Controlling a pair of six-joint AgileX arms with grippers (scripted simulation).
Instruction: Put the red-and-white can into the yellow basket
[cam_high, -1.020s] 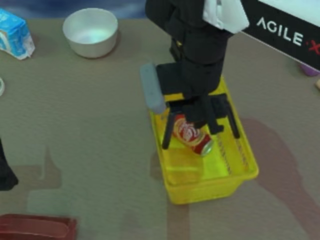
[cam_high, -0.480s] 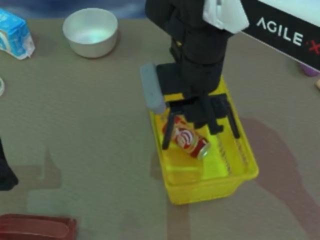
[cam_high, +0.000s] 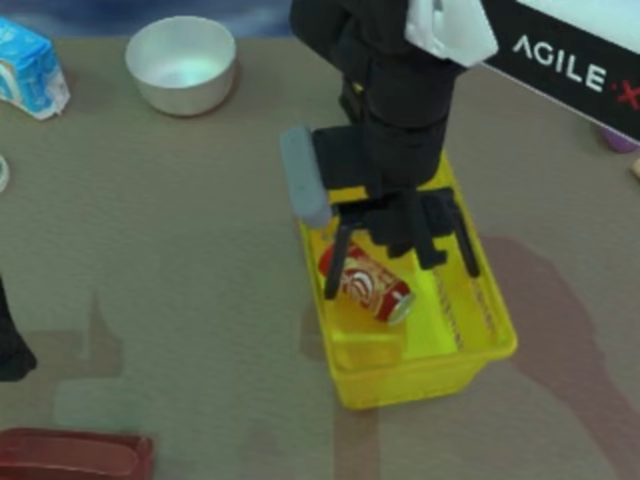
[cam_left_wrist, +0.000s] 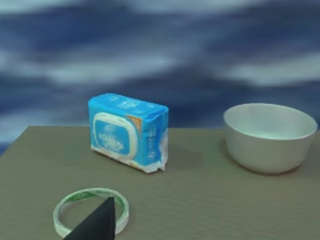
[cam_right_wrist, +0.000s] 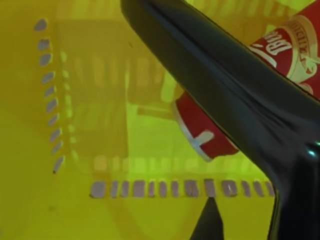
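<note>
Scene: An AgileX two-arm rig at a brown table (cam_high: 170, 260), with the right arm reaching down over the yellow basket (cam_high: 430, 370) right of the table's middle.

Can: The red-and-white can (cam_high: 365, 284) lies on its side inside the basket, silver top toward the basket's near wall, logo facing up. The right wrist view shows it slanted against the yellow floor beside a dark finger.

Right gripper: The right gripper (cam_high: 385, 255) hangs over the basket's far half with its jaws spread apart; one finger stands just beside the can's red end, the other well to the can's far side. It grips nothing, as far as the top view shows.

Left gripper: The left gripper (cam_high: 12, 350) is parked at the table's left edge; whether its jaws are parted or closed cannot be told. Its wrist camera looks across a blue wet-wipes pack (cam_left_wrist: 129, 131), a white bowl (cam_left_wrist: 270, 136) and a tape ring (cam_left_wrist: 90, 210).

Progress: The can appears delivered, resting within the basket's walls and free of the fingers. By this reading the task's main step is done.

Left to do: Probably only lifting the right arm clear of the basket without nudging the can.

Other items: The grey piece by the basket's far left corner is the right arm's wrist camera; a dark red tray (cam_high: 70, 455) sits at the near left.
</note>
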